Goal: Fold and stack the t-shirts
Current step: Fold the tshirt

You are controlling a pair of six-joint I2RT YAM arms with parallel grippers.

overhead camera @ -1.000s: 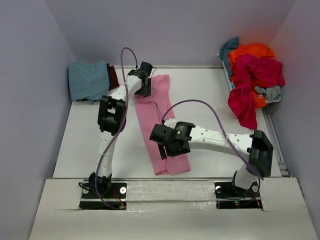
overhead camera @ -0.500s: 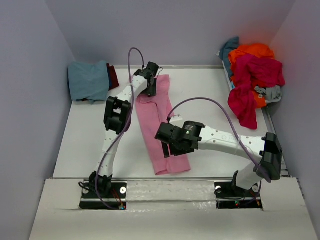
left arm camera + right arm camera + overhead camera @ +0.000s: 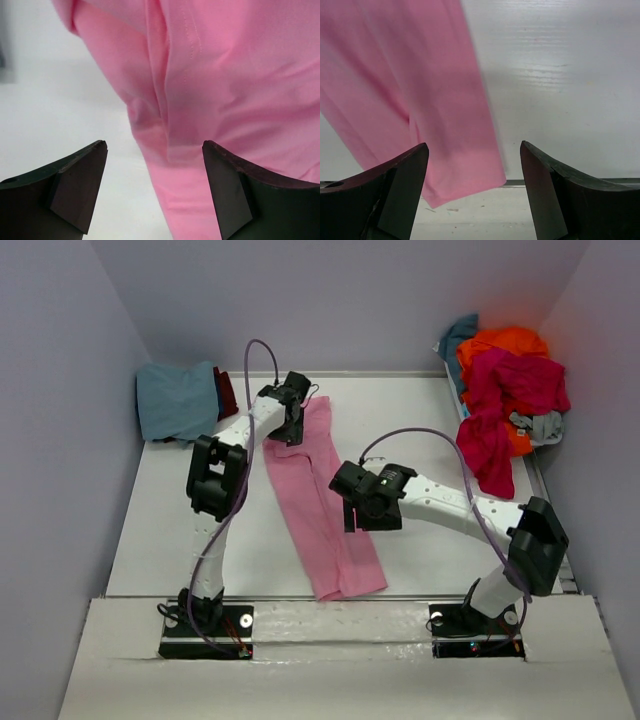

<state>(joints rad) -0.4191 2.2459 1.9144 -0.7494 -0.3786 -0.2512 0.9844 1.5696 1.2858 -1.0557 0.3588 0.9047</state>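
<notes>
A light pink t-shirt (image 3: 315,500) lies on the white table as a long narrow strip, running from the back centre to the front edge. My left gripper (image 3: 287,432) hovers open over the strip's far end; in the left wrist view the pink cloth (image 3: 225,90) fills the right half, with one finger (image 3: 235,195) above it and nothing gripped. My right gripper (image 3: 355,520) hangs open at the strip's right edge. The right wrist view shows the strip's near end (image 3: 420,100) and bare table under the open jaws. A folded teal-blue t-shirt (image 3: 178,400) rests at the back left.
A loose heap at the back right holds crimson (image 3: 510,390), orange (image 3: 505,342), grey (image 3: 540,425) and teal (image 3: 460,335) t-shirts. A dark red cloth (image 3: 228,390) peeks out beside the folded teal-blue one. Walls close in left, back and right. The table's front edge (image 3: 400,597) runs just before the arm bases.
The right gripper has moved right and back off the strip's near end, which now lies uncovered. The left gripper shifted slightly over the far end. The pink strip now lies more slanted.
</notes>
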